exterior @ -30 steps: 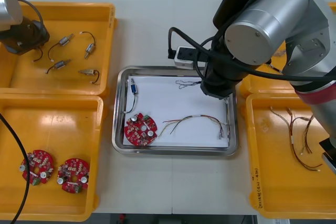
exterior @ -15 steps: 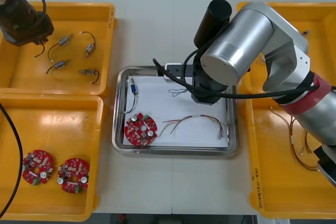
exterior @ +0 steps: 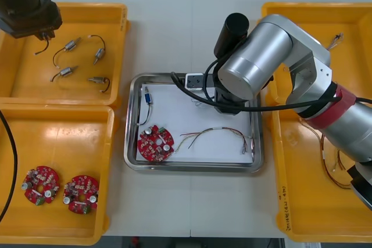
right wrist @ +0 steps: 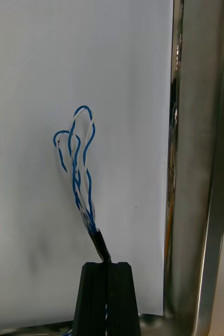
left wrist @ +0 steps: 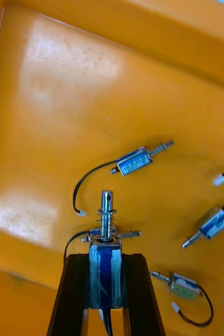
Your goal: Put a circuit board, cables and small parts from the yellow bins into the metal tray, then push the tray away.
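Upper left of the front view: the left arm hangs over the upper-left yellow bin [exterior: 119,33], close to its far wall, with open bin floor nearer the tray where four loose small metal parts [exterior: 72,43] lie. The left hand [left wrist: 105,286] points down and pinches one blue-wrapped metal part [left wrist: 106,247] upright between its fingers, held apart by the part's width. Lower left: the lower-left yellow bin [exterior: 58,114] holds two spare circuit boards [exterior: 40,184]. Centre: bare tabletop [exterior: 165,33] lies beyond the far rim of the metal tray [exterior: 192,168], with narrow strips at either side. On the tray's white floor lie a circuit board [exterior: 156,142] at lower left, a tray metal part [exterior: 148,97] at upper left and a red and yellow cable [exterior: 215,133]. The right arm crosses from lower right, its elbow bent over the tray's upper right corner. The right hand [right wrist: 107,286] sits close beside the tray wall, fingers pressed together on the end of a twisted blue and white cable [right wrist: 80,157], whose loops spread over the white floor.
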`<action>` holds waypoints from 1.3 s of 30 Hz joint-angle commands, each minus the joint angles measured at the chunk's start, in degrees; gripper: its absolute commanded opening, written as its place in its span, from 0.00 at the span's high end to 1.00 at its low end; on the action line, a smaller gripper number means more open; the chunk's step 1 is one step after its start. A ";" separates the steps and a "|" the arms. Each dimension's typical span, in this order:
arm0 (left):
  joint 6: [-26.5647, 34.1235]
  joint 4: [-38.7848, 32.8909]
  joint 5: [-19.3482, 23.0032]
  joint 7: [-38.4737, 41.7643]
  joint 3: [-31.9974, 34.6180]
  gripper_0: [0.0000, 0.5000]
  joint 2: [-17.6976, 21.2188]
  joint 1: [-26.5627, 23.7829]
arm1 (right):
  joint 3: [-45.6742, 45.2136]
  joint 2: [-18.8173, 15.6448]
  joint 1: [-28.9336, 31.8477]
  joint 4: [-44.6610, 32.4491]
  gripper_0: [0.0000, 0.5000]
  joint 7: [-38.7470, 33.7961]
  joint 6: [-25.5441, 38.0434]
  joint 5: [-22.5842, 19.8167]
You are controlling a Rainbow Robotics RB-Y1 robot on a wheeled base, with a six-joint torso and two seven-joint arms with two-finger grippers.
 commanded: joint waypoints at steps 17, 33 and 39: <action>15.02 -26.01 2.12 -1.72 1.69 1.00 -1.84 7.14 | 1.88 0.98 -2.29 2.36 0.00 1.40 -0.09 -1.27; 16.34 -34.36 3.79 0.75 0.11 1.00 -6.76 8.73 | -9.90 5.02 -2.29 -0.89 0.00 -1.94 15.47 -0.12; 16.43 -34.98 4.67 1.27 0.02 1.00 -6.94 8.64 | -15.43 4.85 -2.29 -4.05 0.00 -3.26 20.70 0.23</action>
